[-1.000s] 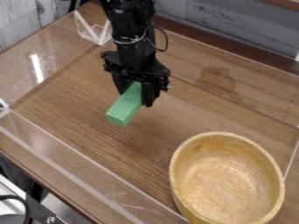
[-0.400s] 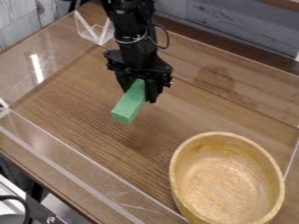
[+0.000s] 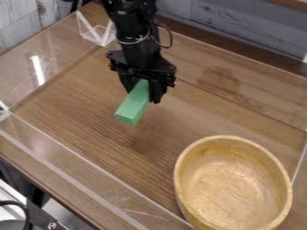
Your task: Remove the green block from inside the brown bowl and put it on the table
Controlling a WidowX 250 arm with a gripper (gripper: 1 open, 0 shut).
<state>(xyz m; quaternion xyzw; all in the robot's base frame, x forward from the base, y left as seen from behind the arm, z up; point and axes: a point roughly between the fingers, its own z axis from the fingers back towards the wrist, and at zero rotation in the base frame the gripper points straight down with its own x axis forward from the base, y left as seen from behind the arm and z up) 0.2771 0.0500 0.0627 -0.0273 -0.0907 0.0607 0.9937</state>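
camera view: we see the gripper (image 3: 145, 87) clamped tight on the top end of the green block (image 3: 135, 105), jaws closed on it, nothing else held. the block hangs straight under the tool, so the relation that matters is vertical: its long axis runs down and toward the lower left of the frame, tilted, not upright and not flat. its upper end is hidden between the jaws, its lower end points at the table (image 3: 84, 126). we can't tell for sure whether the lower tip is touching the wood or just above it; it looks very near.

the brown bowl (image 3: 232, 184) sits well apart at lower right and is empty, so we judge the removal part done and only the set-down left. we'd guess the coming move is a short lowering and then opening the jaws. since the block is slanted, it will probably tip over onto a long face toward the lower left when let go. the clear acrylic wall (image 3: 72, 175) at the near edge is not close to that landing spot.
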